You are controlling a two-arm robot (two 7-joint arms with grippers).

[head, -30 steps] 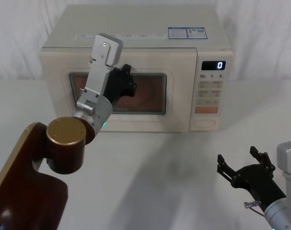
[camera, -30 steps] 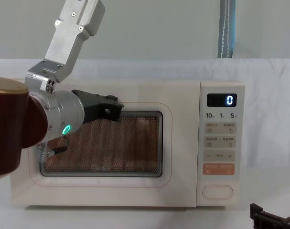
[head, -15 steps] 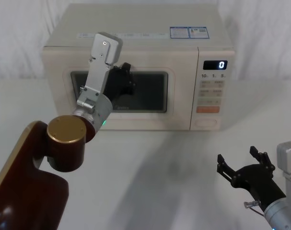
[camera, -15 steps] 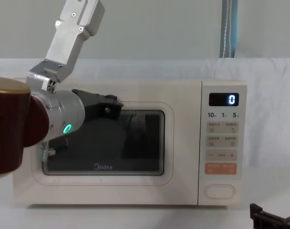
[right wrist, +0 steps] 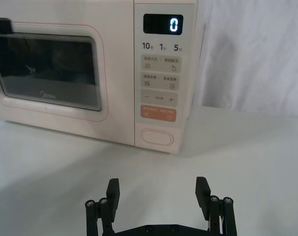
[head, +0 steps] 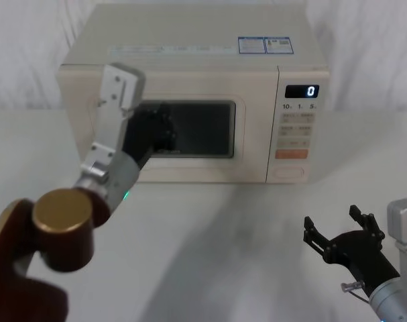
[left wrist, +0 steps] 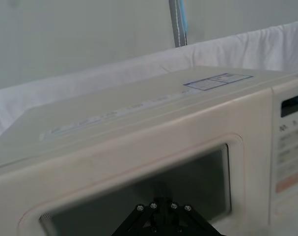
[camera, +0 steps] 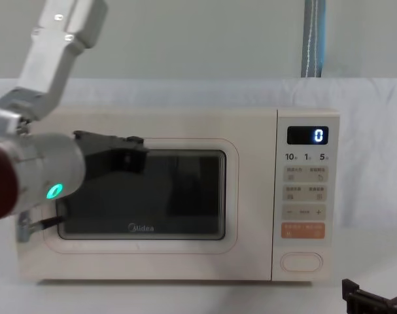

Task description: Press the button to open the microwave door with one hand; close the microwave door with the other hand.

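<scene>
Two end effectors in play. Left end effector (head: pixel 159 131) sits at the door (head: pixel 216 157) window, fingers hidden against the dark glass — can't tell its opening. Door looks flush with the microwave (head: pixel 190 60), so closing reads done. To finish well: pull the left arm straight back off the glass, no sideways drag, and check the seam at the panel. Right end effector (right wrist: pixel 158 191) is spread wide, low over the surface (head: pixel 210 241), button (right wrist: pixel 156 136) straight ahead of it, well apart.
</scene>
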